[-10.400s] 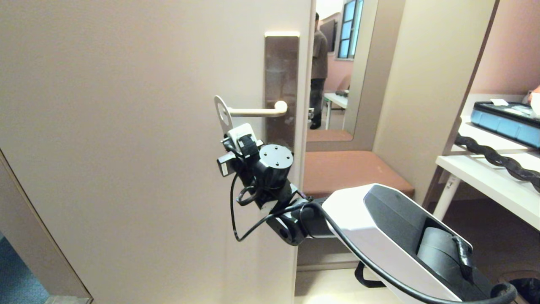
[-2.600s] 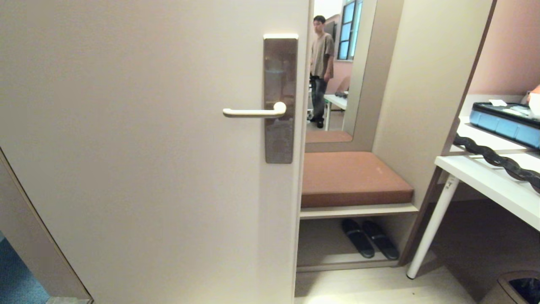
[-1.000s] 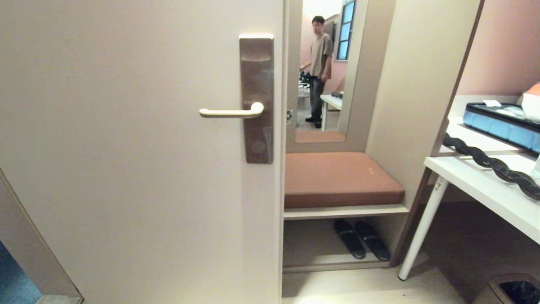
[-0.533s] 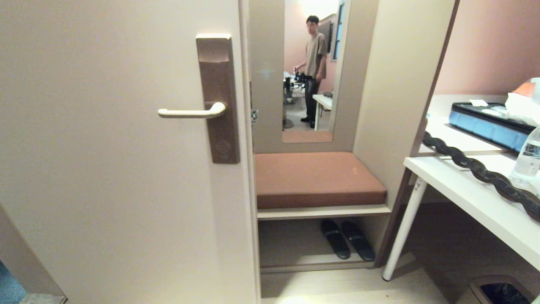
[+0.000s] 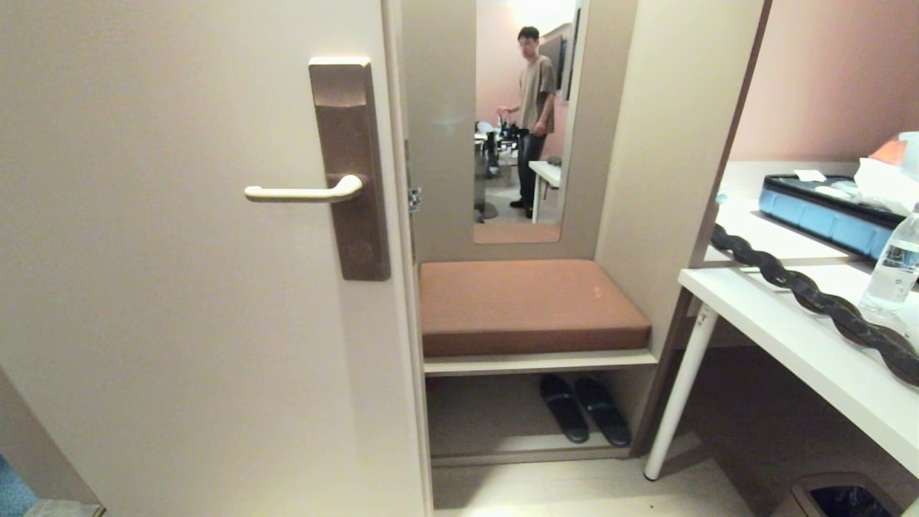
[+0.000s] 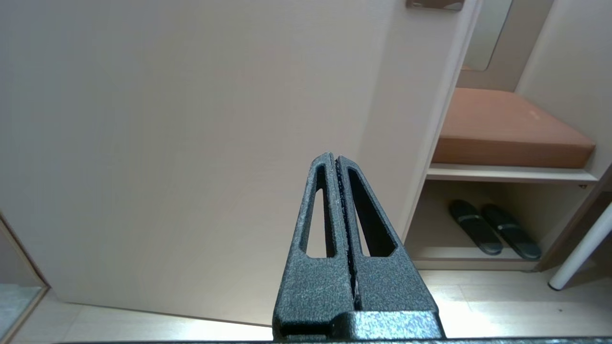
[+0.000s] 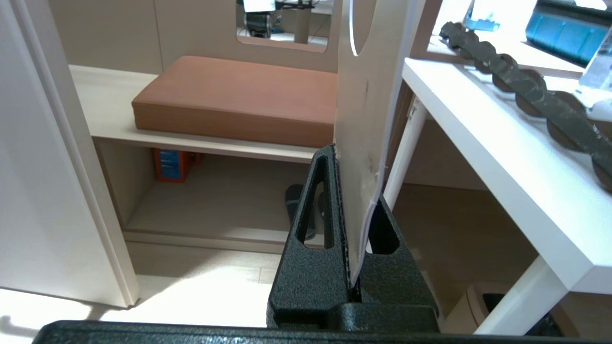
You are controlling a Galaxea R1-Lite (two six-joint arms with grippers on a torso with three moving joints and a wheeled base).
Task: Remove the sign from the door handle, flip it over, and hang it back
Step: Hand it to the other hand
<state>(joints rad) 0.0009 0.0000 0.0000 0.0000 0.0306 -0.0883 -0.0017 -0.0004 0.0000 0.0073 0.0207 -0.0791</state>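
The right gripper (image 7: 356, 191) pinches the sign (image 7: 363, 119) upright, off the bare door handle (image 5: 301, 192), while the left gripper (image 6: 336, 165) is pressed together, empty.

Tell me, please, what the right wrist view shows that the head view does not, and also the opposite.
Only the right wrist view shows the sign, held edge-on in the shut right gripper, and an orange box under the bench shelf.

Only the head view shows the door handle with nothing hanging on it, its brown plate, and a person in the mirror.

Both show the brown cushion, the white table and the dark twisted object on it.
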